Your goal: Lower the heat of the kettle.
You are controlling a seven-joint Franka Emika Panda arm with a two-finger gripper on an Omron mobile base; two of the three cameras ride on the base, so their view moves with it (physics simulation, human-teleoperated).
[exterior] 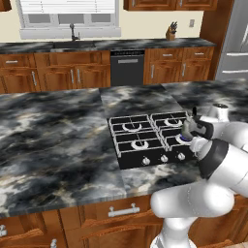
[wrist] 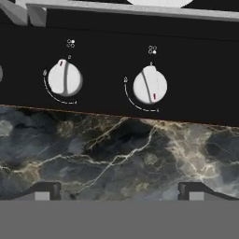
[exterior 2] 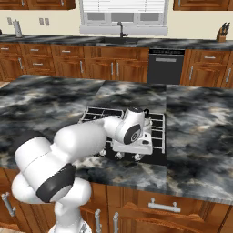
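The arm is reaching low over the stove's [exterior: 127,156] front edge, gripper [wrist: 119,190] spread wide, facing two knobs [wrist: 65,78]. A blue flame is showing on the near right burner.

My fingertips [wrist: 43,190] are showing as dark matt pads, apart from each other, over the counter [wrist: 116,154], which is looking like polished black-and-grey marble with gold veins. The stove [wrist: 112,42] front is showing as smooth black, faintly glossy. Two knobs [wrist: 65,78] near the stove's front edge are looking like matt white plastic with small red marks. My gripper [exterior: 188,127] at the stove's right front corner is reading as dull grey metal. The cabinets [exterior: 58,72] are showing glossy reddish wood with pale metal handles.
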